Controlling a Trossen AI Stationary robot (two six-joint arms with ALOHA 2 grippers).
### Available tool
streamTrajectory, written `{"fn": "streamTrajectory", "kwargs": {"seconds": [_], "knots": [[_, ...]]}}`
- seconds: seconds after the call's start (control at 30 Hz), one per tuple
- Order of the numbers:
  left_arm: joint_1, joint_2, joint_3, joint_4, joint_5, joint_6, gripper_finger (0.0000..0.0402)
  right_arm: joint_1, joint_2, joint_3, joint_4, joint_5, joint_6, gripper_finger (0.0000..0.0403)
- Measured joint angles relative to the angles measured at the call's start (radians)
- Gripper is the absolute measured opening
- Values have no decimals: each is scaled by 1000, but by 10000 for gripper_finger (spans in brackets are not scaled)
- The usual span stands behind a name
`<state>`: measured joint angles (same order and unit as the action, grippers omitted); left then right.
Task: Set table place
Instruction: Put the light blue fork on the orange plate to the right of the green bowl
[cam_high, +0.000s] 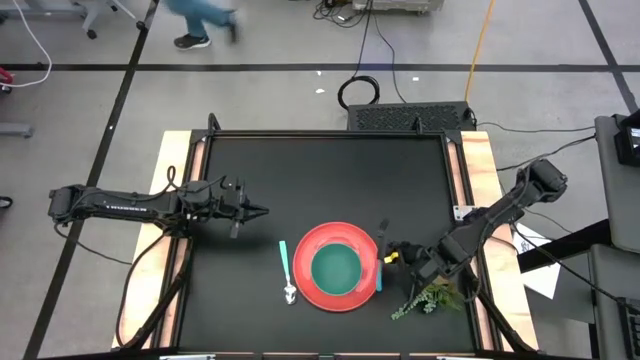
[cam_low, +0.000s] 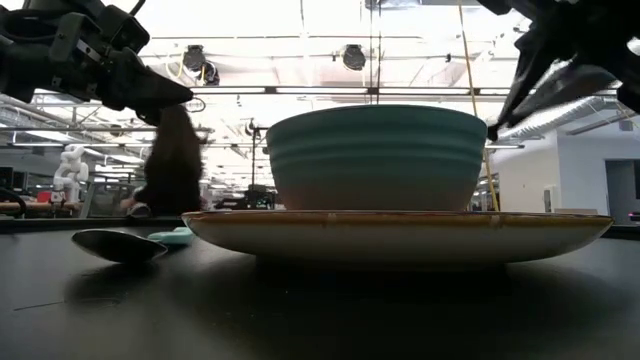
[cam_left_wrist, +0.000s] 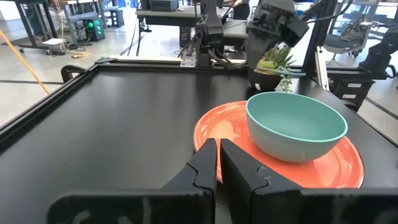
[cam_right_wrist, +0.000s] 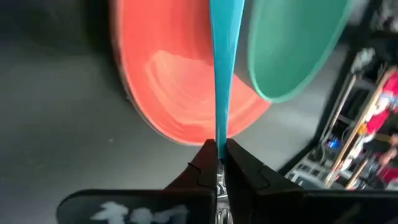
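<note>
The red plate (cam_high: 309, 247) lies on the black table (cam_high: 260, 160) near its front edge. The green bowl (cam_high: 337, 268) stands in the plate. A spoon with a teal handle (cam_high: 287, 272) lies on the table just left of the plate. My right gripper (cam_high: 392, 255) hovers at the plate's right rim, shut on a teal-handled piece of cutlery (cam_right_wrist: 222, 62). My left gripper (cam_high: 262, 211) hangs shut and holding nothing above the table, left of and beyond the plate. My right gripper pinches the cutlery between its two fingers at the narrow end of the teal handle (cam_right_wrist: 219, 138). It comes from the table's right, slanting down. The handle runs on ahead of the fingers, along their line. It is lifted, beside the plate's right rim (cam_high: 378, 262).
A small green plant (cam_high: 430, 297) in a dark pot stands on the table's near right, beside my right arm. The far half of the table shows bare black top. A person walks on the floor beyond the table's far left.
</note>
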<state>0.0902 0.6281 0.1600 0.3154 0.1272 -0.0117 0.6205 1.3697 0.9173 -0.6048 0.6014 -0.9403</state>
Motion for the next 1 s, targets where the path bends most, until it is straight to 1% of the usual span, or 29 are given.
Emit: {"fn": "streamTrajectory", "kwargs": {"seconds": [0.17, 0.23, 0.37, 0.6, 0.8, 0.9, 1.0], "knots": [[0, 0, 0, 0, 0, -10, 26, 1, 37, 0, -3, -7, -101, 2], [0, 0, 0, 1, 0, -17, 26, -8, 49, 0, -3, -26, -139, 2], [0, 0, 0, 3, 0, -30, 26, -28, 65, 0, 25, -27, -198, 2], [0, 0, 0, 3, 0, -47, 26, -56, 89, 0, 102, -82, -235, 2], [0, 0, 0, 3, 0, -48, 26, -65, 89, 0, 127, -83, -250, 2], [0, 0, 0, 3, 0, -47, 26, -79, 89, 0, 167, -136, -252, 2], [0, 0, 0, 3, 0, -47, 26, -98, 89, 0, 194, -145, -259, 2]]}}
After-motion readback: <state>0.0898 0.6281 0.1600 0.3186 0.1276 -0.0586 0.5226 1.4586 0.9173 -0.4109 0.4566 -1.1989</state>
